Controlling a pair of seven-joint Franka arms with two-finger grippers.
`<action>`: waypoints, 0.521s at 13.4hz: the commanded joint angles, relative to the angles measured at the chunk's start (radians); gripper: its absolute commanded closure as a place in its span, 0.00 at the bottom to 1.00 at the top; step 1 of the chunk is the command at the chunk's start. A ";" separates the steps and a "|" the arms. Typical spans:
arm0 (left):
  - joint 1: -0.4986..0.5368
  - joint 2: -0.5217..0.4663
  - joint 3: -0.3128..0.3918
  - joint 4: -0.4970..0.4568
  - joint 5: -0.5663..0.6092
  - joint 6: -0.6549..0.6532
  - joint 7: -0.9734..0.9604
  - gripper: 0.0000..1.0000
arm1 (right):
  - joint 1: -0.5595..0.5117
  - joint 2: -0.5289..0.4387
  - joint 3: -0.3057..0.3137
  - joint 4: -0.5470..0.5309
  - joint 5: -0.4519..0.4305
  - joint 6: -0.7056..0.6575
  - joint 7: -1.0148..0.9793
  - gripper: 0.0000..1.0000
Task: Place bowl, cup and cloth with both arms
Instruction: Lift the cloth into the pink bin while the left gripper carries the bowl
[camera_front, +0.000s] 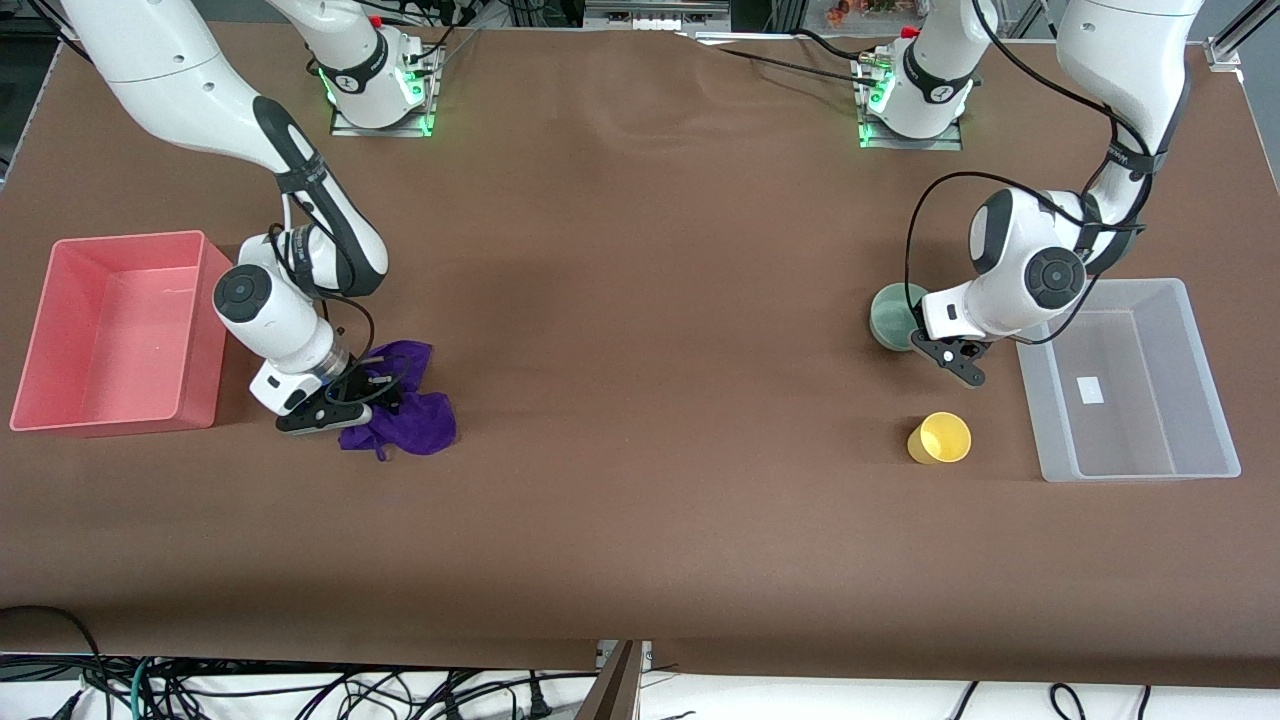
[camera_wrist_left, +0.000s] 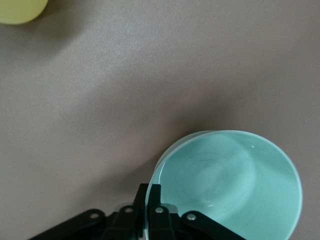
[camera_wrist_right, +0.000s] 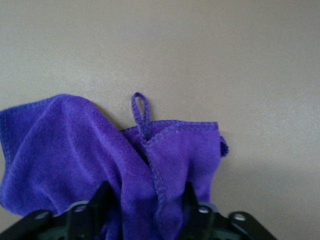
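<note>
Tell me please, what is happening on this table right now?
Both arms are working at once. The right pincer is down on the purple cloth, fingers on either side of a fold, beside the pink bin. The left pincer is closed on the rim of the green bowl, next to the clear bin. The yellow cup stands untouched on the table, nearer to the front camera than the bowl. Both bins hold none of these items yet.

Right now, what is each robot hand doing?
Left gripper: shut on the bowl rim.
Right gripper: fingers either side of a fold of the cloth; grip cannot be told.
</note>
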 joint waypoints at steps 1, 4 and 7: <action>0.006 -0.055 0.000 0.035 -0.032 -0.036 0.033 1.00 | -0.002 -0.041 0.002 0.029 -0.013 -0.065 -0.005 1.00; 0.047 -0.085 0.013 0.260 -0.023 -0.365 0.113 1.00 | -0.014 -0.121 -0.011 0.286 -0.016 -0.596 -0.050 1.00; 0.117 -0.074 0.085 0.398 0.006 -0.464 0.352 1.00 | -0.029 -0.158 -0.137 0.564 -0.013 -1.077 -0.331 1.00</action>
